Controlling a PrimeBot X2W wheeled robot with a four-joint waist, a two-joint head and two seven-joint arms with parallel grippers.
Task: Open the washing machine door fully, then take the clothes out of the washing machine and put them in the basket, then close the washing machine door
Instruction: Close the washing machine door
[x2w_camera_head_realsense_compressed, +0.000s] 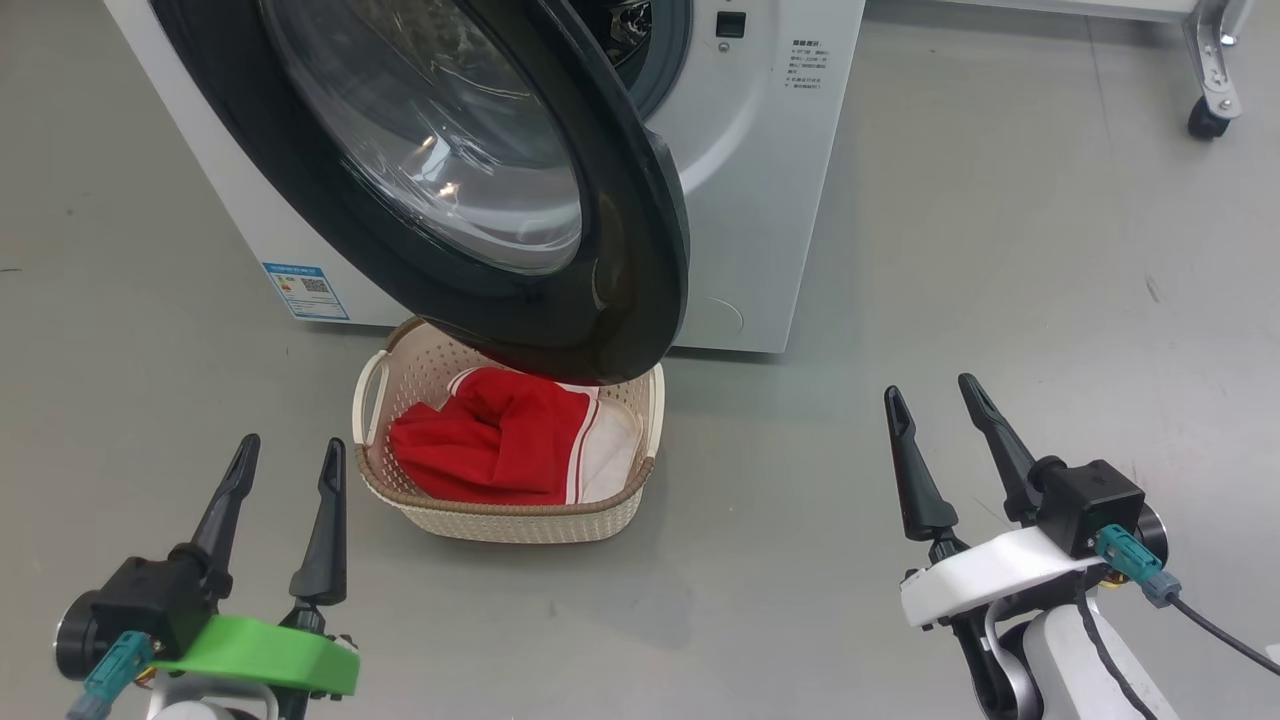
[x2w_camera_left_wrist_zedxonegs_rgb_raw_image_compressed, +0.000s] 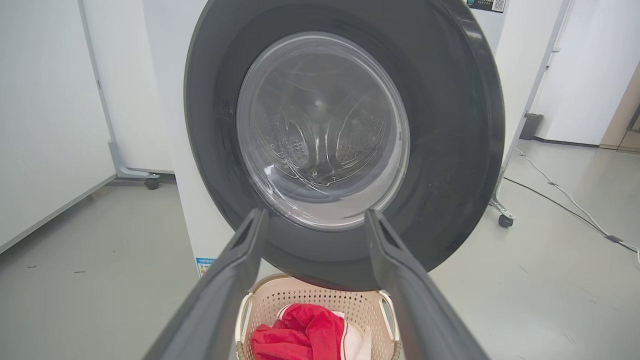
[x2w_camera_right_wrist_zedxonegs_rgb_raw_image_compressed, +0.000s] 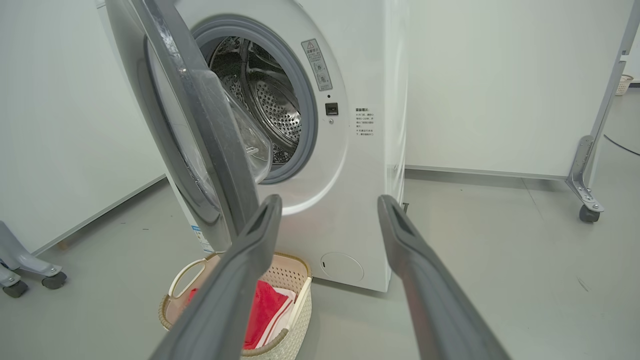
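We saw washing machine door (x2w_camera_head_realsense_compressed: 640, 230) overhanging basket (x2w_camera_head_realsense_compressed: 520, 520), hiding its back rim, some clothes (x2w_camera_head_realsense_compressed: 480, 440); left gripper (x2w_camera_head_realsense_compressed: 292, 443), right gripper (x2w_camera_head_realsense_compressed: 930, 387) spread, empty.

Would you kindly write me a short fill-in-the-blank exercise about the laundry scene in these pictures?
1. The clothes in the basket are mostly ____.
2. The washing machine door stands ____ above the basket.
3. The left gripper and the right gripper hold ____.
Missing words: red; open; nothing.
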